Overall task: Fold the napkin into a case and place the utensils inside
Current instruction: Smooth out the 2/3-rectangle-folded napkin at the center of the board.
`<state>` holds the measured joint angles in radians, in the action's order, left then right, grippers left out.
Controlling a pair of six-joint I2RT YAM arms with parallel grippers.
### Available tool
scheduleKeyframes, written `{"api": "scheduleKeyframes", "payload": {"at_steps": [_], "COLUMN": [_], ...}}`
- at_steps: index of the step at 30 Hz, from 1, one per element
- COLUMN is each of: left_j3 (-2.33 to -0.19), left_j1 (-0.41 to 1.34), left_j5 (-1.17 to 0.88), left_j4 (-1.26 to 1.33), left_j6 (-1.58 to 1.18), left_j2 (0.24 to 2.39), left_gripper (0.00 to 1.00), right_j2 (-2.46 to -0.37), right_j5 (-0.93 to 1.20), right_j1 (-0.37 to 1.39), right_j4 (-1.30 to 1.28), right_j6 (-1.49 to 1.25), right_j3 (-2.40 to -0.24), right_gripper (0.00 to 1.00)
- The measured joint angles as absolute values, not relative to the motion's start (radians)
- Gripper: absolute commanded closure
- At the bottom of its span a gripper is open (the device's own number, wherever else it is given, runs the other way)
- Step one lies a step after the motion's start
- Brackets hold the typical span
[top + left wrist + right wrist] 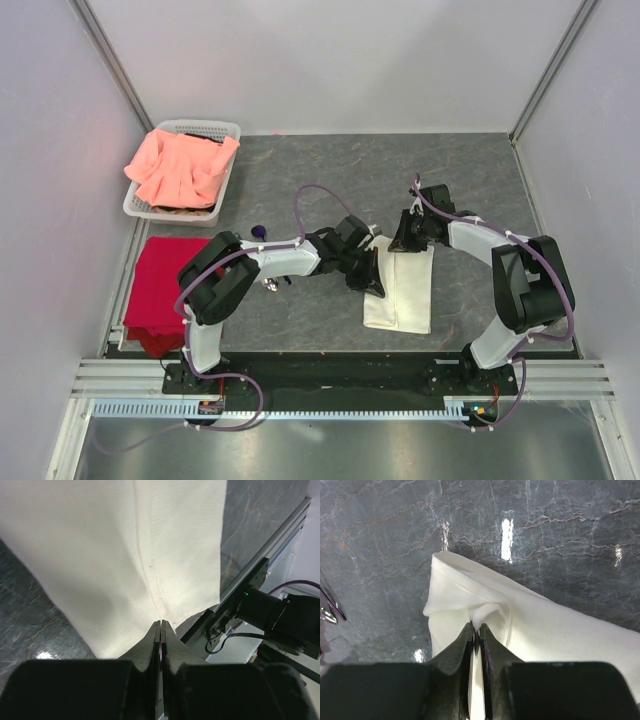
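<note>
Cream napkin: left fingers are shut empty over its left part, right fingers clamp its far end.

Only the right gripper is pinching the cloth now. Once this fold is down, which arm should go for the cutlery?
Left, probably. The small purple-handled utensils lie left of the folded cream-white cloth napkin, on the left gripper's side; the right gripper would have to cross the napkin. Only the right is shut on it.

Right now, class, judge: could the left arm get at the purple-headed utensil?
Probably yes: the left tool is shut but empty. The utensil lies uncovered close by, so opening first would likely do.
</note>
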<state>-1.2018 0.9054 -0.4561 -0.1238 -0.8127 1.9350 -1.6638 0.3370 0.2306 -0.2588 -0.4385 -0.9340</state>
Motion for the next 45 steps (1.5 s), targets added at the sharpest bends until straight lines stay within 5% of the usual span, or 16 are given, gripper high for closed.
{"api": "scheduleKeyframes", "payload": {"at_steps": [2,8,12,22,32,41,45], "left_j3": [-1.186,-1.167,-1.133,-1.112,-1.079,-1.065,-1.065], "left_j1": [0.903,0.9,0.908,0.97,0.99,1.018,1.029], "left_j5": [-0.456,-0.458,-0.468,-0.475,-0.474,-0.451,-0.446], "left_j4": [-0.125,-0.11,-0.073,-0.046,0.012,0.053,0.041], "left_j6": [-0.813,-0.815,-0.833,-0.86,-0.887,-0.907,-0.904], "left_j2": [1.935,1.935,1.935,1.936,1.974,1.973,1.958], "left_gripper": [0.94,0.94,0.95,0.97,0.98,0.98,0.9], "right_j2": [-1.663,-1.659,-1.659,-1.66,-1.682,-1.701,-1.692], "right_j5": [0.334,0.32,0.317,0.327,0.28,0.266,0.279], "right_j1": [0.231,0.222,0.212,0.205,0.191,0.192,0.192], "right_j4": [-0.267,-0.271,-0.271,-0.27,-0.27,-0.262,-0.262], "right_j6": [-0.436,-0.43,-0.426,-0.44,-0.419,-0.392,-0.391], "right_j3": [-0.934,-0.934,-0.934,-0.934,-0.934,-0.934,-0.934], "right_gripper": [0.8,0.45,0.47,0.84,0.81,0.63,0.48]}}
